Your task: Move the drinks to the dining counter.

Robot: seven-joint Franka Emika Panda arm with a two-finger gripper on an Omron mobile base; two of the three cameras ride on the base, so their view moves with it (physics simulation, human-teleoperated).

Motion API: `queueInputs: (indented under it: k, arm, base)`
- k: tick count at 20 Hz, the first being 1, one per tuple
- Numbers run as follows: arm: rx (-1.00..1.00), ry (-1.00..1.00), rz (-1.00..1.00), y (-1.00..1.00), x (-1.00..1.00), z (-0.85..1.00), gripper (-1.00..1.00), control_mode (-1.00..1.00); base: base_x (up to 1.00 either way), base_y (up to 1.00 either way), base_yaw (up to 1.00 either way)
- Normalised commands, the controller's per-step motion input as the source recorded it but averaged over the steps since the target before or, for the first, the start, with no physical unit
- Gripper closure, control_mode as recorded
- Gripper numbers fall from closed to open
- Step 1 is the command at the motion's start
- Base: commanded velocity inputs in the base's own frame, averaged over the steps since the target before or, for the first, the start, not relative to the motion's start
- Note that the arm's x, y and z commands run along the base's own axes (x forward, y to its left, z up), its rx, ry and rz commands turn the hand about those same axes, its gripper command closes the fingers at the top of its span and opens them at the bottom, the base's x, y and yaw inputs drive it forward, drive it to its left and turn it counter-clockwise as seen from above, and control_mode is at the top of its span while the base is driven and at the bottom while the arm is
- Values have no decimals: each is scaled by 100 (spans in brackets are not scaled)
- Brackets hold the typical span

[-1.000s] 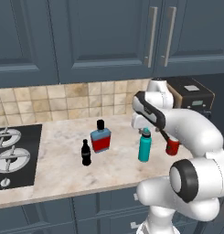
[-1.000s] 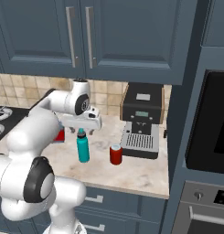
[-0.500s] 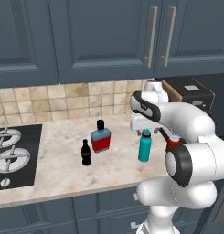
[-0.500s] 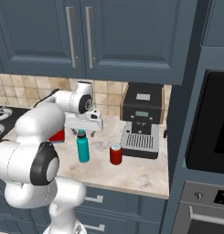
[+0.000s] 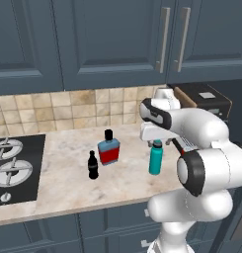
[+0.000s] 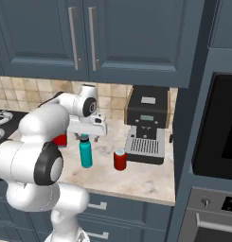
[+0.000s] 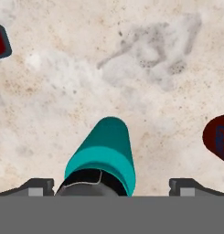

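- The arm has swung in over the teal bottle (image 5: pixel 155 159), mid-right of the left base view.
- The claw (image 7: pixel 111 185) hangs just above its dark cap, fingers spread wide, gripping nothing.
- The red can (image 6: pixel 120 159) stands right of the teal bottle on the countertop (image 5: pixel 63 183); the flat blue bottle (image 5: pixel 108 148) and small black bottle (image 5: pixel 93 165) stand centre frame.

The teal bottle (image 5: pixel 155 159) stands upright on the marble surface (image 5: pixel 58 183), dark cap up. The red can (image 6: pixel 120 159) stands just beside it. The blue bottle (image 5: pixel 108 148) and black bottle (image 5: pixel 93 165) stand upright, apparently apart.
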Motion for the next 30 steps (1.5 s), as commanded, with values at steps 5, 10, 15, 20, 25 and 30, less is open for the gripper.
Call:
queueInputs:
  k: [5, 10, 15, 20, 25, 30]
  arm:
    - [0, 0, 0, 0, -25, 0, -100, -100]
    - [0, 0, 0, 0, -34, 0, -100, -100]
    - [0, 0, 0, 0, -27, 0, -100, -100]
    - [0, 0, 0, 0, 20, -2, -100, -100]
    - [0, 0, 0, 0, 12, 0, -100, -100]
    - [0, 0, 0, 0, 7, 0, -100, -100]
  base:
    - [0, 0, 0]
    - [0, 0, 0]
    - [0, 0, 0]
    - [0, 0, 0]
    - [0, 0, 0]
    - [0, 0, 0]
